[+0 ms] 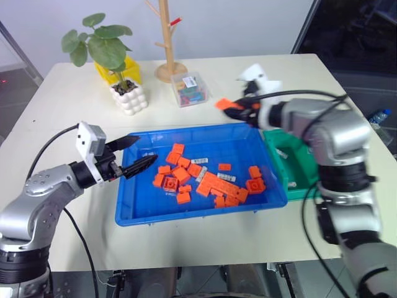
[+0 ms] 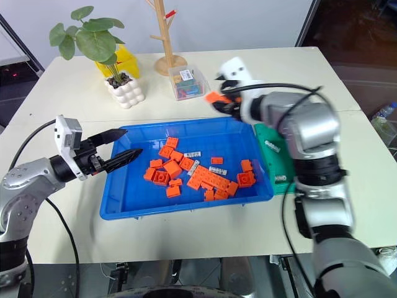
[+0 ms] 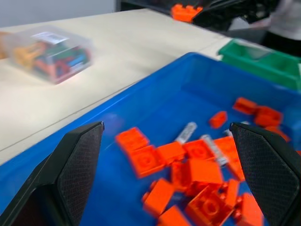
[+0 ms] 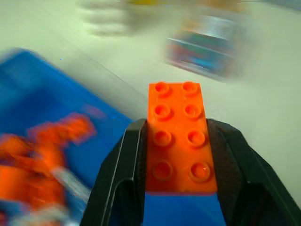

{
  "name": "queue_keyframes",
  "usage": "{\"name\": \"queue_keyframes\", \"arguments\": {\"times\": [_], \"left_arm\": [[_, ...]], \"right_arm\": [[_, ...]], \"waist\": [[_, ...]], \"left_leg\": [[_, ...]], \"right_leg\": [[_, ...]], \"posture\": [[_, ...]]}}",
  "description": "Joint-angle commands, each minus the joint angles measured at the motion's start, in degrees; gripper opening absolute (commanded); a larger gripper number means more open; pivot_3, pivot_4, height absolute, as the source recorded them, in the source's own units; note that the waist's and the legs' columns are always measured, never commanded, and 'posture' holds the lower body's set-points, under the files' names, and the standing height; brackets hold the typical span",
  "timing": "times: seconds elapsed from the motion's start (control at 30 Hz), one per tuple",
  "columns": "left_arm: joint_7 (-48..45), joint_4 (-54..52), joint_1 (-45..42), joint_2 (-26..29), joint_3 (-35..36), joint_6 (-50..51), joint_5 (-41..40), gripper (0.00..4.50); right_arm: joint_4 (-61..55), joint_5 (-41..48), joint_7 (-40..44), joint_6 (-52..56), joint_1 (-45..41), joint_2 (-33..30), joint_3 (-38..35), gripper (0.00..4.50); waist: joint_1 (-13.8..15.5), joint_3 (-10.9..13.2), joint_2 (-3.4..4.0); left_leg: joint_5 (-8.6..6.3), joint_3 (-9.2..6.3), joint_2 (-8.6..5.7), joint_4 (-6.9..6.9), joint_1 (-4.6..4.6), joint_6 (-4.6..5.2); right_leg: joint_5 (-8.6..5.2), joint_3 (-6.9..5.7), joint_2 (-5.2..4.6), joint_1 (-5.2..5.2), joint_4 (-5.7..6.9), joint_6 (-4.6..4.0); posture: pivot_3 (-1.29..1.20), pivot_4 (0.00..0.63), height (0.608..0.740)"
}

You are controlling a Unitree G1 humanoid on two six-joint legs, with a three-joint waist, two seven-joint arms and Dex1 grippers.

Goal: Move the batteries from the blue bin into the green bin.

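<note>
R arm was raised above blue bin's [image 1: 186, 217] far corner, right gripper [image 4: 178, 155] clamped on orange brick [image 4: 178, 136]; left gripper [image 1: 133, 155] level at bin's left rim, fingers apart, empty.

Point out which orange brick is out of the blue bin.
The orange brick clamped in the right gripper, lifted above the blue bin; the others lie inside.

Bright even indoor light, soft shadows, head views sharp, right wrist view smeared by motion blur
</note>
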Motion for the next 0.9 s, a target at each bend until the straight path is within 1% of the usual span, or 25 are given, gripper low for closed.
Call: {"name": "queue_keyframes", "arguments": {"times": [0.03, 0.1, 0.2, 0.37, 0.47, 0.57, 0.67, 0.73, 0.77, 0.8, 0.9], "left_arm": [[-1.5, -0.2, -3.6, 0.8, -0.2, 0.3, -1.6, 4.5], [-1.6, 1.1, -5.0, 0.6, -0.4, 0.4, -1.5, 4.5], [-1.9, 3.5, -6.3, 0.3, -1.3, -0.4, -0.3, 4.5], [-2.4, 4.5, -6.5, 0.4, -1.8, -0.8, 0.5, 4.5], [-2.1, 4.6, -6.8, 0.7, -1.0, -0.5, 0.1, 4.5], [-1.8, 4.3, -6.8, 0.9, -0.3, -0.1, -0.3, 4.5], [-1.3, 3.7, -6.4, 1.0, 0.3, 0.1, -0.7, 4.5], [-1.1, 3.2, -5.8, 1.0, 0.6, 0.2, -0.8, 4.5], [-1.0, 2.9, -5.6, 0.9, 0.7, 0.2, -0.9, 4.5], [-0.9, 2.6, -5.3, 0.9, 0.8, 0.3, -0.9, 4.5], [-0.7, 2.1, -4.9, 1.0, 1.2, 0.6, -1.1, 4.5]], "right_arm": [[-4.2, 1.8, 0.6, 2.6, 0.7, -4.1, -5.0, 1.69], [-5.5, 2.7, 0.3, 4.0, 1.4, -4.9, -6.3, 1.69], [-9.5, 5.1, -0.5, 7.6, 3.1, -3.6, -8.2, 1.69], [-19.5, 11.2, -1.5, 16.2, 8.2, 2.2, -9.3, 1.69], [-22.1, 12.2, -3.0, 18.0, 11.4, 3.8, -9.4, 1.69], [-22.0, 12.1, -4.1, 17.2, 13.6, 3.7, -8.8, 1.69], [-19.5, 10.0, -5.2, 13.4, 16.2, 2.2, -6.9, 2.7], [-17.8, 8.6, -5.4, 10.5, 17.2, 0.9, -5.5, 3.69], [-17.3, 8.4, -5.5, 9.7, 17.2, 0.7, -5.1, 4.36], [-16.9, 8.3, -5.4, 9.1, 17.1, 0.4, -4.7, 4.45], [-16.1, 8.5, -4.7, 7.8, 15.7, -0.1, -3.7, 4.45]], "waist": [[-0.4, 0.0, 0.0], [-0.8, 0.0, 0.0], [-0.9, 0.0, 0.0], [-0.5, 0.0, 0.0], [-0.1, 0.0, 0.0], [0.4, 0.0, 0.0], [0.7, 0.0, 0.0], [0.8, 0.0, 0.0], [0.8, 0.0, 0.0], [0.8, 0.0, 0.0], [0.8, 0.0, 0.0]], "left_leg": [[0.0, 0.0, 0.01, -0.01, -0.01, 0.0], [0.0, 0.03, 0.03, -0.01, 0.01, 0.0], [0.0, 0.08, 0.08, -0.03, 0.08, 0.01], [0.0, 0.04, 0.07, -0.01, 0.01, 0.01], [0.0, 0.02, 0.03, 0.05, -0.06, 0.01], [0.0, 0.02, 0.01, 0.09, -0.09, 0.01], [0.0, 0.02, 0.02, 0.05, -0.07, 0.01], [0.0, 0.02, 0.02, 0.04, -0.08, 0.01], [0.0, 0.03, 0.02, 0.04, -0.09, 0.01], [0.0, 0.03, 0.02, 0.04, -0.09, 0.01], [0.0, 0.03, 0.03, 0.03, -0.09, 0.01]], "right_leg": [[0.0, 0.0, 0.0, 0.0, 0.0, 0.0], [0.0, 0.0, 0.01, 0.0, 0.0, 0.01], [0.0, 0.01, 0.04, 0.0, 0.04, 0.01], [0.0, 0.01, 0.03, 0.0, 0.03, 0.01], [0.01, 0.01, 0.0, -0.01, -0.01, 0.01], [0.01, 0.01, -0.01, 0.0, -0.08, 0.0], [0.01, 0.0, -0.01, -0.01, -0.08, 0.0], [0.01, 0.0, 0.0, -0.02, -0.09, 0.0], [0.01, 0.0, -0.01, -0.02, -0.12, 0.0], [0.01, 0.0, 0.0, -0.01, -0.14, 0.0], [0.01, 0.0, 0.0, -0.01, -0.15, 0.0]], "posture": [[0.0, 0.15, 0.74], [0.0, 0.15, 0.74], [0.0, 0.15, 0.74], [0.0, 0.15, 0.74], [0.0, 0.15, 0.74], [0.0, 0.15, 0.74], [0.0, 0.15, 0.74], [0.0, 0.15, 0.74], [0.0, 0.15, 0.74], [0.0, 0.15, 0.74], [0.0, 0.15, 0.74]]}}
